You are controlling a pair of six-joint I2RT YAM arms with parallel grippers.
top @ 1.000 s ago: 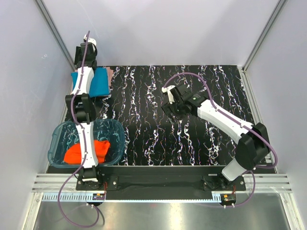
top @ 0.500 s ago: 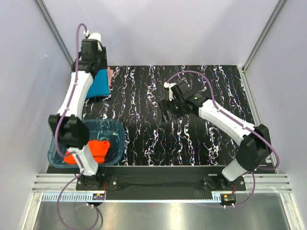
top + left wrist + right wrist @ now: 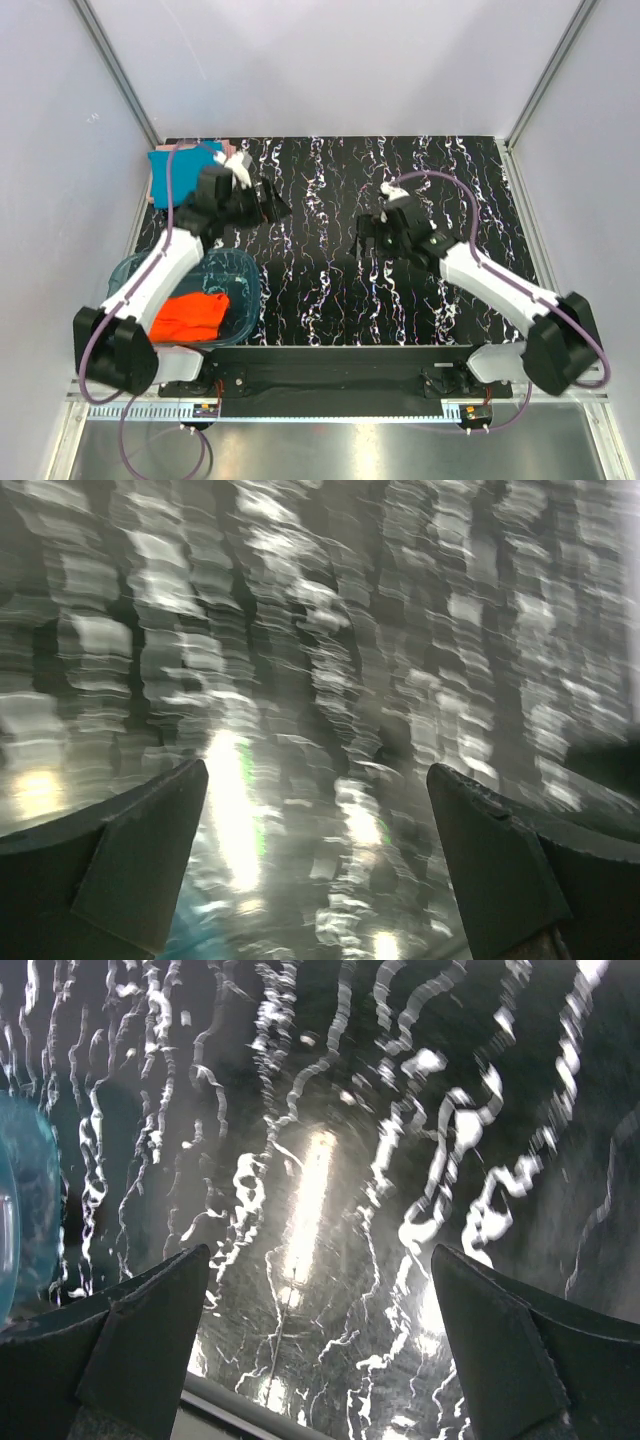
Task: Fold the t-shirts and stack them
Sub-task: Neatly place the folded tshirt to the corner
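A folded teal-blue t-shirt point(image 3: 172, 172) lies at the table's far left corner, with a strip of the salmon-pink shirt point(image 3: 230, 148) showing at its right edge. An orange-red t-shirt point(image 3: 190, 316) lies crumpled in the clear blue-tinted tub point(image 3: 238, 272) at the near left. My left gripper point(image 3: 272, 206) is open and empty above the black marbled table, right of the teal shirt and beyond the tub; its wrist view is blurred. My right gripper point(image 3: 368, 236) is open and empty over the table's middle point(image 3: 320, 1260).
The tub's blue edge shows at the left of the right wrist view point(image 3: 25, 1200). Grey walls and metal frame posts point(image 3: 118, 75) enclose the table. The table's near edge point(image 3: 240, 1410) shows below the right fingers.
My left arm has swung from above the teal shirt at the far left down and right over the table. My right gripper has turned almost in place over the table.
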